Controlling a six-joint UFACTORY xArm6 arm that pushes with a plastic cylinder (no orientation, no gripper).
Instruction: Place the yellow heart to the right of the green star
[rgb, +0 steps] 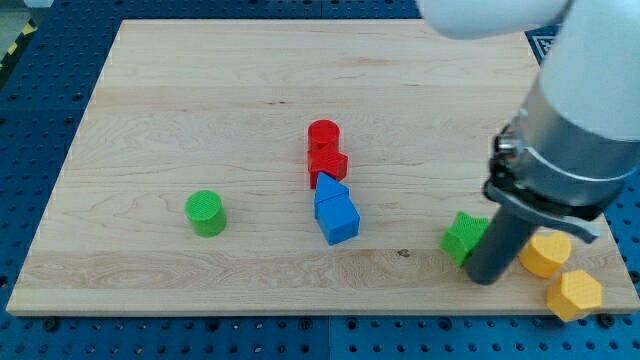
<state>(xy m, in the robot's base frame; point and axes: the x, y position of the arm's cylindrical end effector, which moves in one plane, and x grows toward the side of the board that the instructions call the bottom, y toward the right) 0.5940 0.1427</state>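
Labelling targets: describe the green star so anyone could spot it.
On the wooden board, look to the lower part of the view's right. The green star-shaped block sits there, left of my tip and two yellow blocks. The other green block is round, far to the left.

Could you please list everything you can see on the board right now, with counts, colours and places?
green cylinder: one, green, view's left of centre.
red blocks: two, red, centre, touching; shapes unclear.
blue blocks: two, blue, just below the red ones, touching.
green star: one, green, view's lower right, partly behind the rod.
yellow heart: one, yellow, right of the rod.
yellow hexagonal block: one, yellow, bottom right corner.
wooden board: one, light wood.
my tip: one dark rod, between green star and yellow heart.
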